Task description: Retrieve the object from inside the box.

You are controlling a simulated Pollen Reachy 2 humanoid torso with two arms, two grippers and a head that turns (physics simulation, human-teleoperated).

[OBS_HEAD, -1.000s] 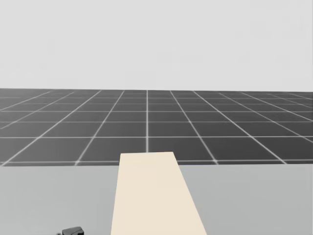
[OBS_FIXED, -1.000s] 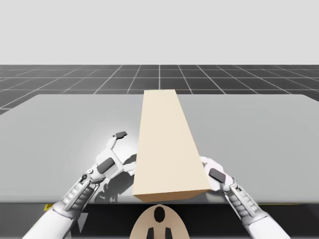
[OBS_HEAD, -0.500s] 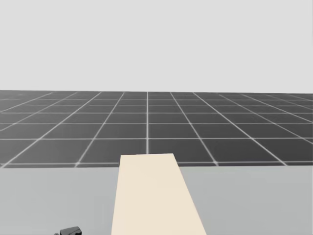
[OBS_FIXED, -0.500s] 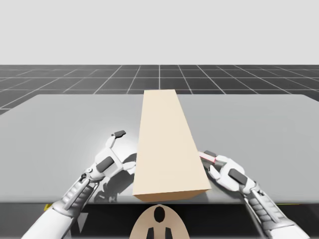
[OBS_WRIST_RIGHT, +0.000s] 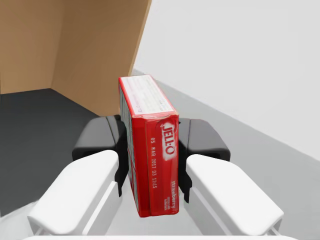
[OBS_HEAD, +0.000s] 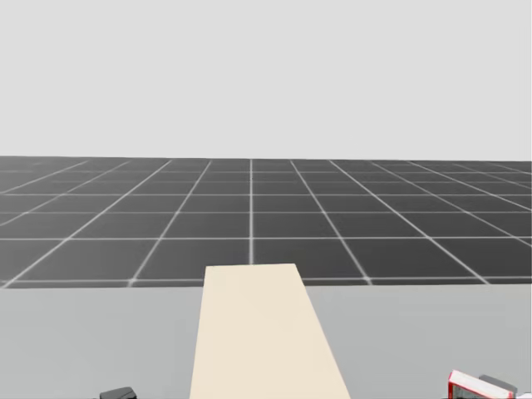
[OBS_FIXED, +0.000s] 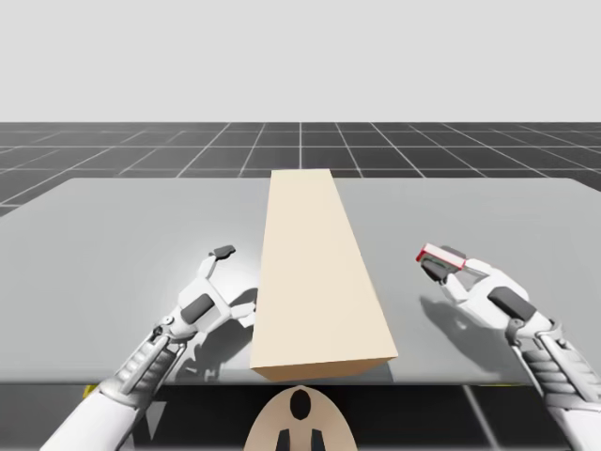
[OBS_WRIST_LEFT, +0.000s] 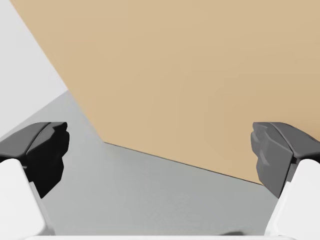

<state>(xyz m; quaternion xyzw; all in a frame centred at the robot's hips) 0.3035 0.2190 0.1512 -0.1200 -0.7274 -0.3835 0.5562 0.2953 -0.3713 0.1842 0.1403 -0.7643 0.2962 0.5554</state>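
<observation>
A long tan box (OBS_FIXED: 315,272) lies lengthwise down the middle of the grey table (OBS_FIXED: 113,244); its top also shows in the head view (OBS_HEAD: 258,341). My right gripper (OBS_FIXED: 439,265) is out to the right of the box, shut on a small red box (OBS_FIXED: 439,255) that stands between its fingers (OBS_WRIST_RIGHT: 199,139), seen close in the right wrist view (OBS_WRIST_RIGHT: 147,140) and at the head view's lower right (OBS_HEAD: 472,386). My left gripper (OBS_FIXED: 235,282) is open beside the tan box's left wall (OBS_WRIST_LEFT: 200,70), which stands just ahead of its spread fingers (OBS_WRIST_LEFT: 42,147).
Dark gridded floor lies beyond the table's far edge (OBS_FIXED: 300,178). Bare table surface stretches left of my left arm and right of my right arm (OBS_FIXED: 526,235).
My right gripper has drawn away from the tan box's right side and moved rightward, bringing the small red box out into sight. My left arm has stayed put.
</observation>
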